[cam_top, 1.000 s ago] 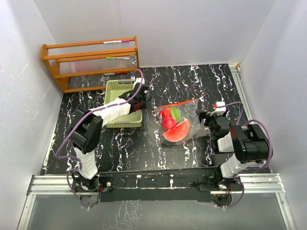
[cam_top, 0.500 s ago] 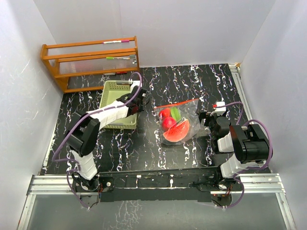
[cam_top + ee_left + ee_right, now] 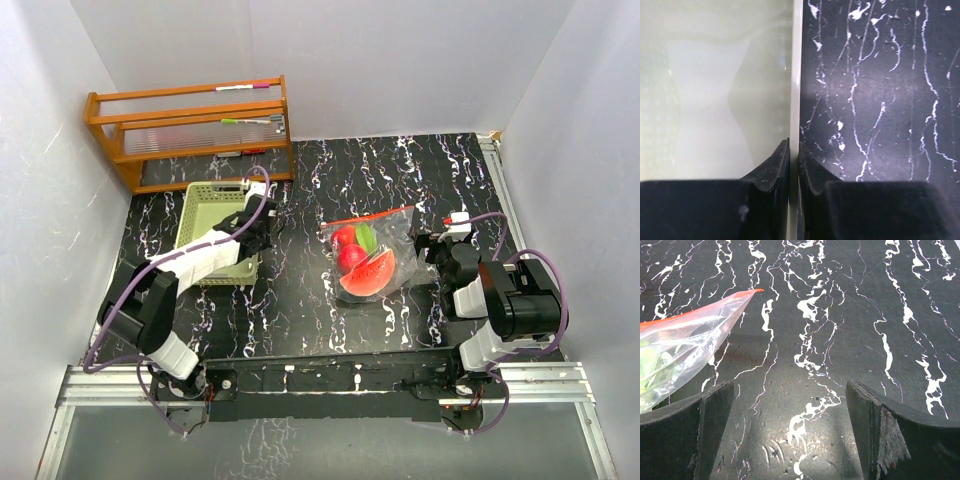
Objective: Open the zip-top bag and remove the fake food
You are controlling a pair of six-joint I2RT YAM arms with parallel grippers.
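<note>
The zip-top bag (image 3: 375, 245) lies flat at the table's middle right, its red zip strip (image 3: 365, 216) along the far edge. The fake food is inside: a watermelon slice (image 3: 368, 275), red round fruits (image 3: 350, 256) and a green piece (image 3: 366, 236). My right gripper (image 3: 432, 248) is open and empty just right of the bag; in the right wrist view (image 3: 790, 387) the bag's corner (image 3: 690, 335) lies at left. My left gripper (image 3: 255, 215) is well left of the bag, shut on the right rim of the pale green basket (image 3: 183, 225). In the left wrist view (image 3: 794, 145) the fingers pinch that rim (image 3: 796, 75).
An orange wooden rack (image 3: 190, 125) stands at the back left, just behind the basket. White walls close the table on the left, back and right. Black marbled tabletop (image 3: 300, 290) lies between the basket and the bag.
My left gripper has dragged the green basket to the left and a little toward the front, away from the bag. The bag and my right arm have not moved.
</note>
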